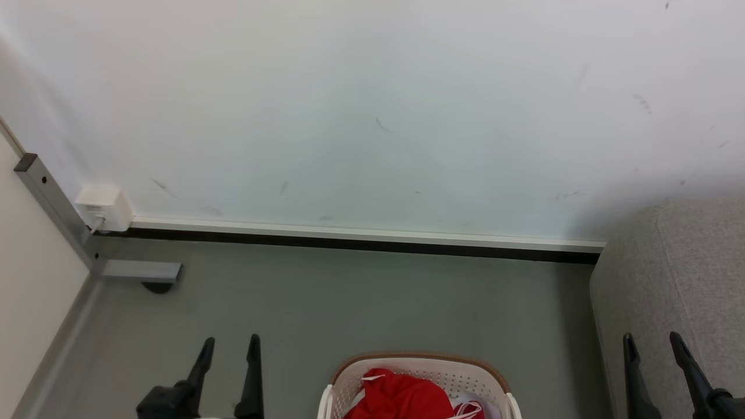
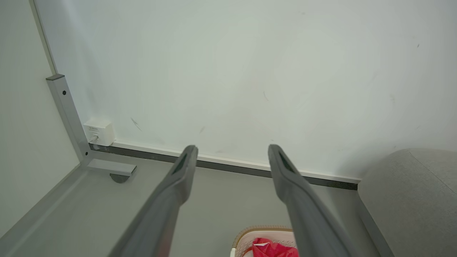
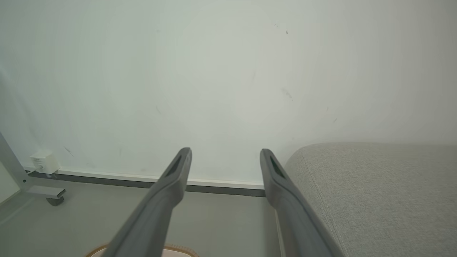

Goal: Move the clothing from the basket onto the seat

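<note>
- I'm working in a plain indoor room with a home feel: a scuffed white wall (image 1: 372, 105), pale skirting (image 1: 372, 234) and a smooth grey floor (image 1: 349, 302).
- A grey upholstered seat (image 1: 669, 279) sits at 3 o'clock, and a laundry basket (image 1: 419, 358) holding red clothing (image 1: 401, 396) at 6 o'clock.
- At 9 o'clock I see a metal frame leg (image 1: 49, 195) and a white wall box (image 1: 103, 206).

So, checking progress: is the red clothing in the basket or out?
In: the clothing lies bunched inside the basket, on the floor.

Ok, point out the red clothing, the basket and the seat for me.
the clothing (image 1: 401, 398), head view, middle of the red fabric
the basket (image 1: 419, 355), head view, brown far rim
the seat (image 3: 375, 192), right wrist view, grey top surface
</note>
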{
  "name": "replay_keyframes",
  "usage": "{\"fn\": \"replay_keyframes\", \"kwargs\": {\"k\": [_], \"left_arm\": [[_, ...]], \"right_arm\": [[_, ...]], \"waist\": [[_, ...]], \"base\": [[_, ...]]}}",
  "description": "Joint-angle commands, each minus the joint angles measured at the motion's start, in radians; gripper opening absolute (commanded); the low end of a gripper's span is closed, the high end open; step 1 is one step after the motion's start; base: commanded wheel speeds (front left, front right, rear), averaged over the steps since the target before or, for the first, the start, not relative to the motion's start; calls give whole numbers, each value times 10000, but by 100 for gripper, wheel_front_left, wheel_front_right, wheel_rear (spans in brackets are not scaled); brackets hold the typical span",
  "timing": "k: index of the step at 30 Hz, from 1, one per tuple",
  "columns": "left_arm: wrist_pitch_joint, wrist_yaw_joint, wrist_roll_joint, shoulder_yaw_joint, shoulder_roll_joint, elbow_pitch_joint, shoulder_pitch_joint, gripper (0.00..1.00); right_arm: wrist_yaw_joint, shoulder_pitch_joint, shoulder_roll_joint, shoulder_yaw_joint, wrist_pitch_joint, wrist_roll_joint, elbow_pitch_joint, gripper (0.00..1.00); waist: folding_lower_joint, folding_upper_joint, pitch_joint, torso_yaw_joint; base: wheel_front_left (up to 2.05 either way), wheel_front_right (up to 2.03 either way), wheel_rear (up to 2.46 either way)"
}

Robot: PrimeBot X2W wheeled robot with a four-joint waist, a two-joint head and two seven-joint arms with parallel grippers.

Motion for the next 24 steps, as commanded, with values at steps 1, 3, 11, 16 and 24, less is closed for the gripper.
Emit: {"fn": "replay_keyframes", "kwargs": {"k": [1, 3, 11, 16, 24], "left_arm": [[-134, 44, 257, 27, 74, -57, 84, 100], [-178, 23, 391, 17, 74, -74, 61, 100], [-304, 76, 794, -64, 78, -113, -9, 100], [-392, 35, 1114, -152, 76, -67, -62, 100], [-416, -662, 1165, -1143, 73, 852, -1011, 100]], "right_arm": [[-21, 103, -8, -52, -81, -118, 35, 100], [-21, 113, -2, -58, -139, -175, 77, 100], [-23, 116, 1, -77, -268, -475, 170, 100], [-24, -17, -1, -63, -356, -599, 115, 100], [-24, -636, -3, -94, -374, -582, -175, 100]], "waist": [[0, 0, 10, -9], [0, 0, 35, -16], [0, 0, 153, -82], [0, 0, 298, -186], [0, 0, 1458, -425]], "base": [[0, 0, 0], [0, 0, 0], [0, 0, 0], [0, 0, 0], [0, 0, 0]]}}
